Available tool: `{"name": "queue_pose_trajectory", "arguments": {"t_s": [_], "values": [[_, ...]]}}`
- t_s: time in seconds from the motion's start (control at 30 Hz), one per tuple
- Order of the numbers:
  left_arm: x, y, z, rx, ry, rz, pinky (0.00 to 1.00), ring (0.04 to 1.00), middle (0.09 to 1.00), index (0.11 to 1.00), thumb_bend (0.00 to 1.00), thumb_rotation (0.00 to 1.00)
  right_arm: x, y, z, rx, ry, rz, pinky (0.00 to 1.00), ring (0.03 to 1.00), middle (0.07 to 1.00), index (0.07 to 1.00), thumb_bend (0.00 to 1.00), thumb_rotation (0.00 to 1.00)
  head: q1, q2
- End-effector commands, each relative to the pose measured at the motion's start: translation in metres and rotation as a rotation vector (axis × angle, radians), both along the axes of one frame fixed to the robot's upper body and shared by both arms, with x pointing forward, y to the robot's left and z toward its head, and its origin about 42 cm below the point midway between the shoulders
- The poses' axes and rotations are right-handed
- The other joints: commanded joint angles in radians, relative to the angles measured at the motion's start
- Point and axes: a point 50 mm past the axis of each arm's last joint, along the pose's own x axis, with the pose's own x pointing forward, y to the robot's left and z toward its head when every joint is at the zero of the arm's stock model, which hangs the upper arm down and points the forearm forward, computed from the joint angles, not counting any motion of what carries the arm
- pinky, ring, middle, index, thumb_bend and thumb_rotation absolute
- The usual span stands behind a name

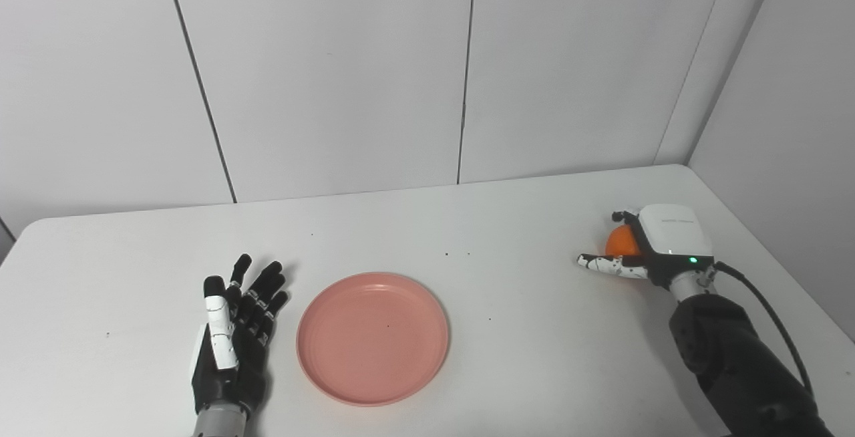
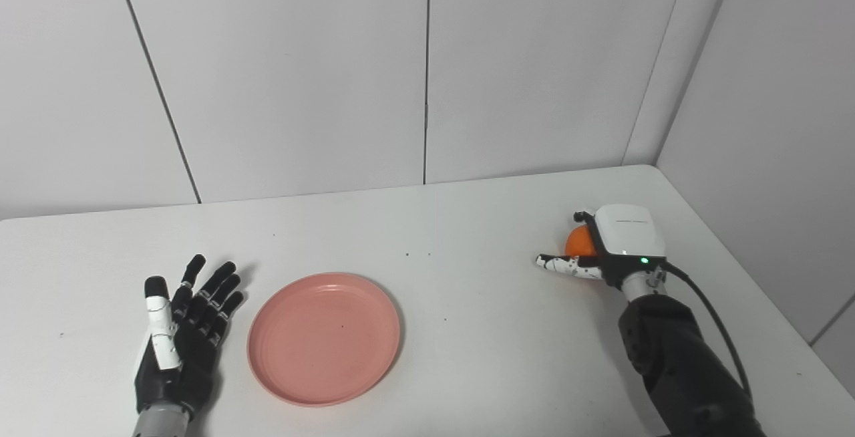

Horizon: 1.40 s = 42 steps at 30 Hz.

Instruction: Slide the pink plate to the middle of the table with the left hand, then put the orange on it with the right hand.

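While your left hand (image 1: 234, 333) lies flat with its palm up and its fingers spread apart, holding nothing, the pink plate (image 1: 373, 337) sits just beside it on the white surface (image 1: 507, 223), close to the near edge and a little left of centre. You can see a narrow strip of bare surface between the fingers and the plate's rim, so the two are not touching. The plate rests level and carries nothing.

Over on the far right side, your right hand (image 1: 658, 243) is at the orange (image 1: 619, 242). You see only a small part of the fruit, peeking out on the left of the hand's white back; the rest is hidden behind it. The thumb (image 1: 604, 264) points left, low along the front of the orange, and a dark fingertip curls over its top. Whether the hand is truly clamped on the orange or only cupped around it, you cannot tell from these views, since the fingers are covered by the hand itself. The orange and the plate are well apart, with open surface between them. A black cable (image 1: 768, 310) runs from the right wrist back along the dark forearm.
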Motion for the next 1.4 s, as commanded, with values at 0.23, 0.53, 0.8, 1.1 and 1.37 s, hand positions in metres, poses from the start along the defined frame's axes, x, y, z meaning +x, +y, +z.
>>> {"name": "queue_pose_trajectory", "arguments": {"t_s": [0.23, 0.53, 0.8, 1.1, 1.37], "values": [[-0.006, 0.002, -0.014, 0.007, 0.081, 0.0, 0.91, 0.889, 0.833, 0.948, 0.79, 0.94, 0.008, -0.006, -0.001, 0.04, -0.016, 0.011, 0.16, 0.219, 0.297, 0.36, 0.61, 0.43, 0.001, 0.004], [-0.006, 0.002, -0.013, 0.005, 0.08, -0.004, 0.92, 0.889, 0.831, 0.943, 0.79, 0.95, 0.007, -0.009, -0.007, 0.065, 0.006, 0.028, 0.16, 0.213, 0.273, 0.318, 0.59, 0.42, 0.004, 0.004], [-0.006, 0.001, -0.014, -0.002, 0.083, 0.0, 0.91, 0.884, 0.822, 0.938, 0.78, 0.94, 0.007, -0.009, -0.002, 0.104, -0.001, 0.035, 0.18, 0.232, 0.293, 0.349, 0.58, 0.44, 0.006, 0.005], [-0.006, -0.003, -0.012, -0.005, 0.086, -0.003, 0.91, 0.884, 0.823, 0.939, 0.77, 0.95, 0.008, 0.011, 0.033, 0.105, -0.086, 0.095, 0.14, 0.196, 0.265, 0.315, 0.59, 0.47, 0.02, 0.005], [-0.006, -0.013, -0.011, -0.01, 0.083, -0.002, 0.91, 0.882, 0.822, 0.939, 0.77, 0.94, 0.009, 0.034, 0.08, 0.122, -0.196, 0.195, 0.15, 0.203, 0.276, 0.346, 0.61, 0.5, 0.078, 0.011]]}}
